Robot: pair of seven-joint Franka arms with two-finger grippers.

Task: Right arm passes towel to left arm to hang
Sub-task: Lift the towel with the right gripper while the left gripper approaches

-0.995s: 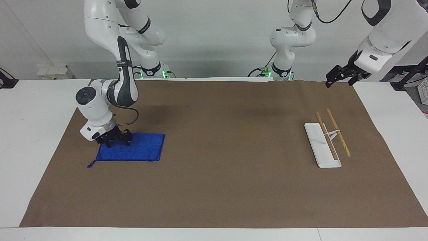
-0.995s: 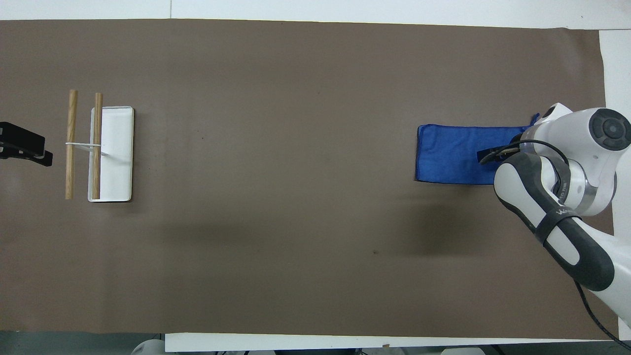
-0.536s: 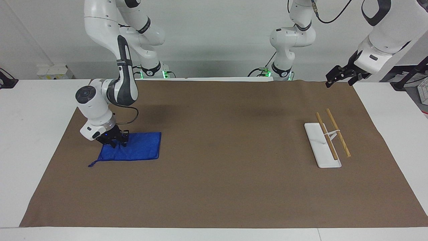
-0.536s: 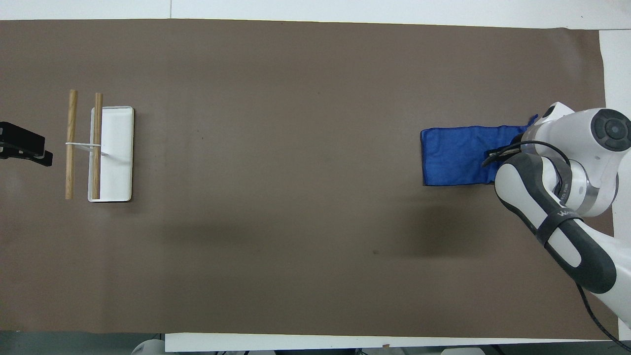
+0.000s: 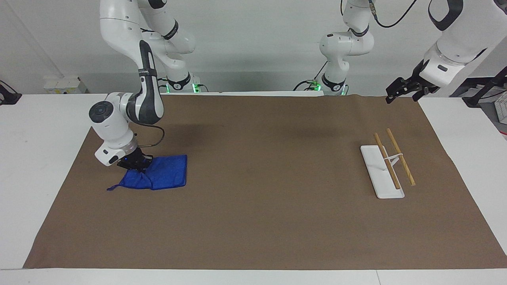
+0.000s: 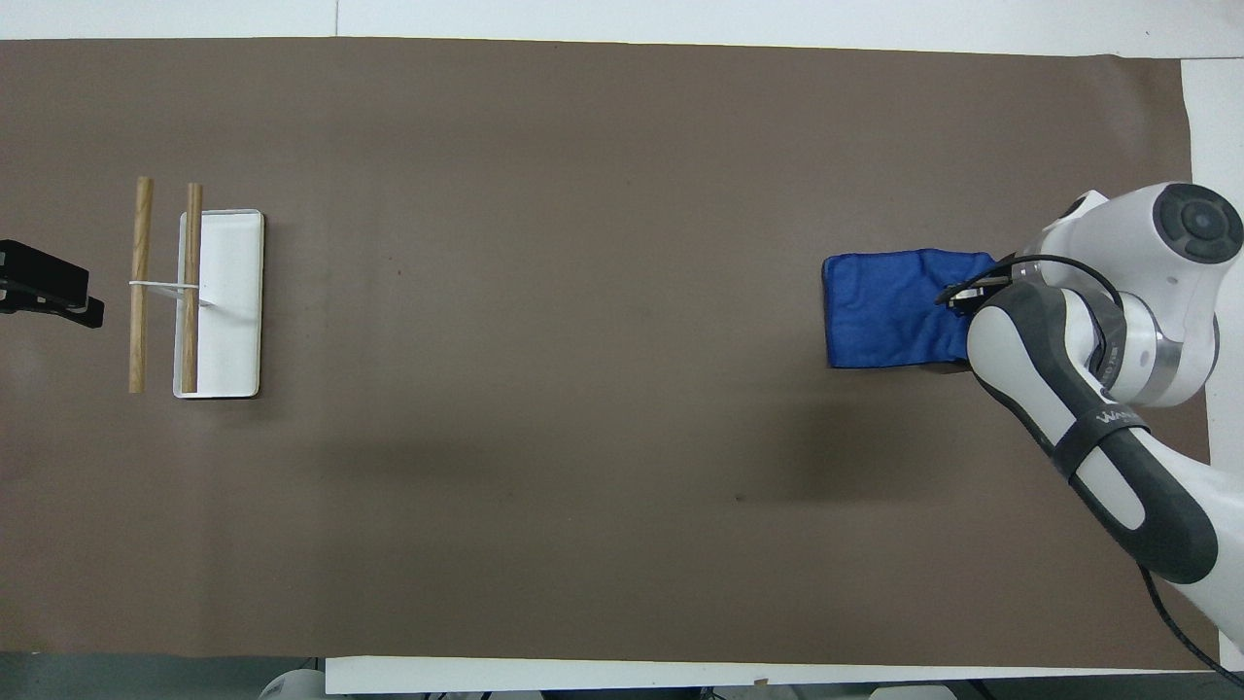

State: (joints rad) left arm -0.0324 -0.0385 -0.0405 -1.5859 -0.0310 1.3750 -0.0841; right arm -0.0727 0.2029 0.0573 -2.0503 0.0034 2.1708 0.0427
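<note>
— How is the right arm (image 5: 136, 91) posed?

— It comes down from its base, folds at the elbow and points its wrist down at the right arm's end of the counter (image 5: 39, 166). The right pincer (image 5: 134, 165) sits low on the towel (image 5: 158, 177), fingertips pinched together on the part of the cloth toward the right arm's end. The fabric rises in a ridge up to the fingers, so that part is gathered and lifted a little while the rest lies on the brown mat (image 5: 257, 206).

— And the left arm (image 5: 455, 35)?

— It waits, raised at its own end. The left pincer (image 5: 398, 92) hangs in the air over the mat's end by the rack, jaws spread wide, holding nothing.

— Where is the towel in relation to the rack?

— Well apart. The towel lies at the right arm's end of the mat; the white rack (image 5: 382, 171) with its two wooden bars (image 5: 400, 156) stands toward the left arm's end.

— What does the overhead view add?

— The towel's (image 6: 889, 309) wrinkled surface and its bunching toward the grip, though the right arm's (image 6: 1088, 389) forearm and wrist cover most of the right pincer (image 6: 967, 295). Only the tip of the left pincer (image 6: 44, 290) shows, beside the rack (image 6: 228, 301). The facing view alone shows the grip's height and the towel's corner loop (image 5: 113, 188) trailing on the mat.
</note>
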